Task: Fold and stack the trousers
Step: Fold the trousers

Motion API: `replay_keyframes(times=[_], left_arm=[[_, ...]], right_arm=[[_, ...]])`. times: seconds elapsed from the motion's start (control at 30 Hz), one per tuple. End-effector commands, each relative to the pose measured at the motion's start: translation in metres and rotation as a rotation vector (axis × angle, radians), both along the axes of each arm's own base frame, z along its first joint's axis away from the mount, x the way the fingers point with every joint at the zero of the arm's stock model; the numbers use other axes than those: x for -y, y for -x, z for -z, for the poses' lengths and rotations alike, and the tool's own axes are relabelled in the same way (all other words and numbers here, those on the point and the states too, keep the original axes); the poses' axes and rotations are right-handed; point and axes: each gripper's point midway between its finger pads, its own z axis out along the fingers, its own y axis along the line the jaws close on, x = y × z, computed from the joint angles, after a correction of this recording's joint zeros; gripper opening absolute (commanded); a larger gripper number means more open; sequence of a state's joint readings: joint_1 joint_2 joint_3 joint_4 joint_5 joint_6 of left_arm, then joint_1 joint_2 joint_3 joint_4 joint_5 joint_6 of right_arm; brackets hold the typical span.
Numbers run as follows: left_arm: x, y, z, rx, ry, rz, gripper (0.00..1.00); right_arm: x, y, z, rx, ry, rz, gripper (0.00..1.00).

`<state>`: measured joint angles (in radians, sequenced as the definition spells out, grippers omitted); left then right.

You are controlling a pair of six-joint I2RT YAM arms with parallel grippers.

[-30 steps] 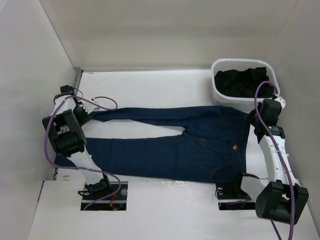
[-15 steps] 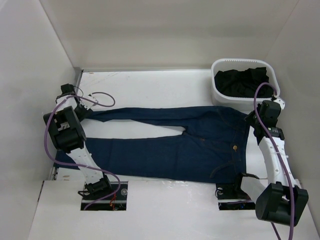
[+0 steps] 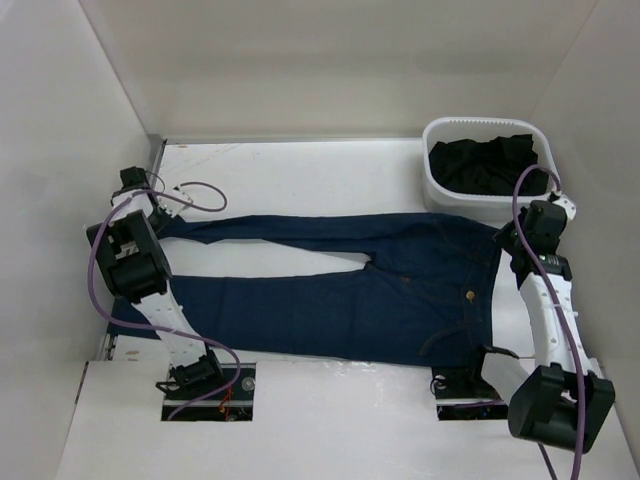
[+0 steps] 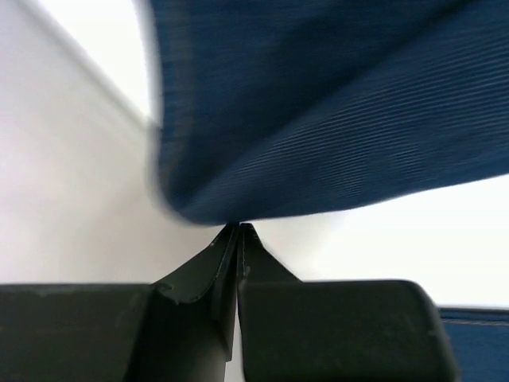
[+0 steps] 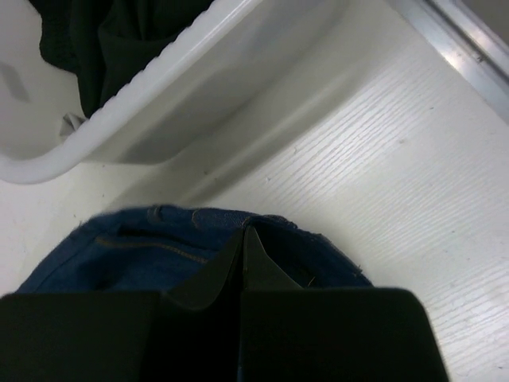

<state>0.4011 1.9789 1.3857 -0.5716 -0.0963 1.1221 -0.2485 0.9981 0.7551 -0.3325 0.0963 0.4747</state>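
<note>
The trousers [image 3: 380,300] are dark blue jeans lying flat across the table, waist to the right, legs stretched left. My left gripper [image 3: 165,222] is at the end of the far leg, by the left wall. In the left wrist view its jaws [image 4: 237,227] are pressed together at the edge of the blue hem [image 4: 334,111], which curves up from the tips. My right gripper [image 3: 506,240] is at the far corner of the waistband. In the right wrist view it [image 5: 243,231] is shut, with bunched denim [image 5: 119,255] around its tips.
A white plastic basket [image 3: 432,190] holding dark clothes [image 3: 480,165] stands at the back right, just beyond the waistband; its wall [image 5: 159,103] is close in front of the right gripper. Side walls enclose the table. A metal strip [image 5: 469,48] runs along the right edge.
The left gripper's jaws have gone from open to shut at the far leg's hem, and the left arm has edged toward the back. The right arm has barely moved.
</note>
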Motion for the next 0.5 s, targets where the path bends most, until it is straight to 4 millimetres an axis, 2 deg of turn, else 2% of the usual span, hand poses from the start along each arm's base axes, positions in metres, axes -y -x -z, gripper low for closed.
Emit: replay_keyframes(times=[0.0, 0.07, 0.13, 0.27, 0.37, 0.4, 0.47], left_arm=[[-0.029, -0.029, -0.085, 0.208, -0.096, -0.023, 0.0], [-0.037, -0.026, -0.112, 0.238, -0.12, -0.026, 0.0], [-0.041, -0.015, -0.135, 0.236, -0.132, -0.025, 0.0], [-0.038, 0.008, -0.156, 0.227, -0.13, -0.017, 0.0], [-0.033, 0.023, -0.151, 0.205, -0.112, -0.013, 0.01], [-0.023, 0.025, -0.143, 0.195, -0.082, 0.017, 0.06], [0.001, 0.023, -0.127, 0.195, -0.021, 0.086, 0.23]], right_arm=[[0.022, -0.006, -0.066, 0.174, 0.064, 0.057, 0.0], [0.029, -0.001, -0.08, 0.197, 0.076, 0.074, 0.0], [0.031, 0.004, -0.091, 0.221, 0.081, 0.079, 0.0], [0.026, 0.007, -0.099, 0.258, 0.063, 0.059, 0.0], [0.021, 0.006, -0.091, 0.257, 0.047, 0.041, 0.0], [0.021, 0.005, -0.087, 0.252, 0.043, 0.037, 0.0], [0.021, 0.002, -0.08, 0.246, 0.044, 0.033, 0.0]])
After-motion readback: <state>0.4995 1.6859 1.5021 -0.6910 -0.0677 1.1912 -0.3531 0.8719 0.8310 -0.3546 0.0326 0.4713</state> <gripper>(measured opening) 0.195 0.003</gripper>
